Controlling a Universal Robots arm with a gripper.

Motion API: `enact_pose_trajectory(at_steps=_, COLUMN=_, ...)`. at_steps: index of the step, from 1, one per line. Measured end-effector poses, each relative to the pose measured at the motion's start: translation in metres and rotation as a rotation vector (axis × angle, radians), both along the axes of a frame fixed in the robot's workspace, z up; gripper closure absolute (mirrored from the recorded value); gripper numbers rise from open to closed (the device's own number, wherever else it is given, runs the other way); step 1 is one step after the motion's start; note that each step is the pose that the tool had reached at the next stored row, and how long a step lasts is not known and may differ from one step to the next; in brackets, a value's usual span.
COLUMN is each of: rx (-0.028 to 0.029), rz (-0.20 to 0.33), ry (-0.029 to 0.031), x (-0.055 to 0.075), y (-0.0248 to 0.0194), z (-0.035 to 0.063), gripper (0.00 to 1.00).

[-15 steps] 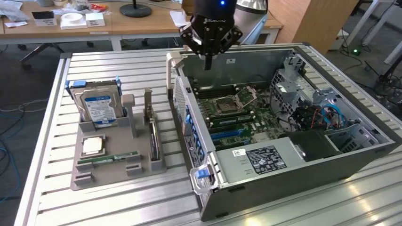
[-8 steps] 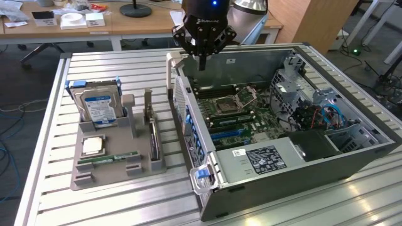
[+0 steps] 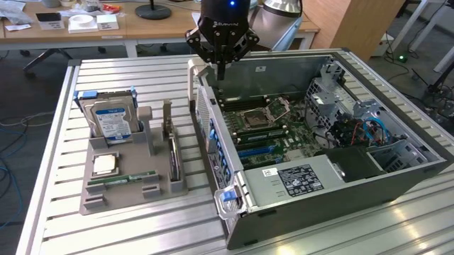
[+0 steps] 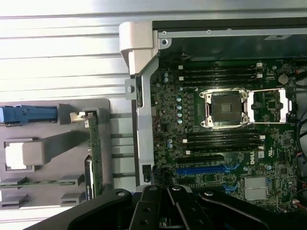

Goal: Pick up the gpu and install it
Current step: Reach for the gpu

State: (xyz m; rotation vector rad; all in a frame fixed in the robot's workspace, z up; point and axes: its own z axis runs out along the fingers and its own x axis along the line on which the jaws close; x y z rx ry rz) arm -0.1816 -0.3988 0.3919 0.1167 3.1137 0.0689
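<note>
Ribbed metal slats make up the table (image 3: 142, 74) I work over, with cluttered wooden desks behind it.

From the exterior view, my gripper (image 3: 220, 69) hangs above the far corner of the open computer case (image 3: 397, 175), fingers pinched fully together and holding nothing. The gpu (image 3: 171, 149) stands on edge in the grey holder (image 3: 127, 194) on the exterior view's left, beside the case and well apart from my fingers. I judge the task barely begun: the card is not picked up, so both lifting and installing remain. My count is one gpu, one hard drive (image 3: 110, 119), one processor chip (image 3: 105, 163) and one RAM stick (image 3: 131, 178) in that holder, and one case with one motherboard (image 3: 262, 127).

From the wrist view, my gripper (image 4: 168, 201) is closed and empty over the motherboard (image 4: 168, 110). The gpu (image 4: 94, 153) shows edge-on in its holder slot, outside the case wall and not touching it. On the board I count one empty processor socket (image 4: 225, 108) and one blue expansion slot (image 4: 206, 170), with no card in it.
</note>
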Motion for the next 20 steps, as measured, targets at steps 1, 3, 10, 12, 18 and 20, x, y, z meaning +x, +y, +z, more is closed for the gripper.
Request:
enact_pose_trajectory(at_steps=1, rx=0.0, rz=0.0, ry=0.0, x=-0.002, y=0.0, z=-0.0001, gripper=0.89)
enact_pose_trajectory(at_steps=3, rx=0.0001, rz=0.0, ry=-0.0001, x=-0.006, y=0.0, z=-0.0002, gripper=0.89)
enact_pose_trajectory(at_steps=10, rx=0.0, rz=0.0, ry=0.0, x=-0.016, y=0.0, z=-0.0004, gripper=0.89)
enact_pose_trajectory(at_steps=12, rx=0.0, rz=0.0, ry=0.0, x=-0.018, y=0.0, z=-0.0004, gripper=0.89)
enact_pose_trajectory(at_steps=18, rx=0.0, rz=0.0, ry=0.0, x=-0.026, y=0.0, z=-0.0005, gripper=0.89)
enact_pose_trajectory(at_steps=20, rx=0.0, rz=0.0, ry=0.0, x=-0.028, y=0.0, z=-0.0006, gripper=0.89)
